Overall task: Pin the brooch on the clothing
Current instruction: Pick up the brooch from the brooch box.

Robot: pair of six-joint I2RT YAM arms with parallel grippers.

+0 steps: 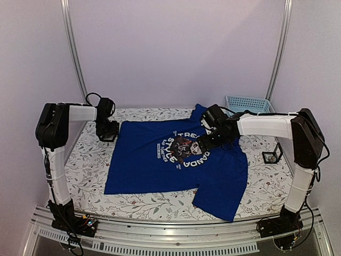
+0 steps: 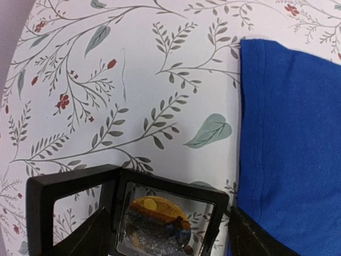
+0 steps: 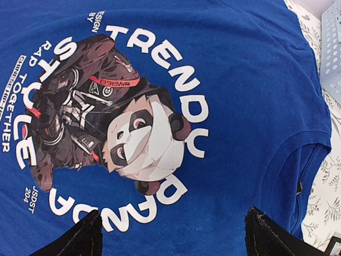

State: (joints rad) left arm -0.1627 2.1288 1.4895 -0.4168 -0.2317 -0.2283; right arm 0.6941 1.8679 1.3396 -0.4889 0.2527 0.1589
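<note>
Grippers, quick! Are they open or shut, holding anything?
Left gripper: fingers flank the brooch box; grip cannot be told.
Right gripper: open, empty, above the T-shirt.

We're looking into a robot lab cell here. The left arm (image 1: 56,160) and right arm (image 1: 303,176) are standing bolted to an aluminium rail (image 1: 176,234) at the near edge, with cables (image 1: 315,210) trailing by the bases. Plain lilac walls (image 1: 176,48) are closing in the far side and both flanks. Metal poles (image 1: 74,53) are rising behind, and a floral cloth is covering the table (image 1: 90,170).
</note>
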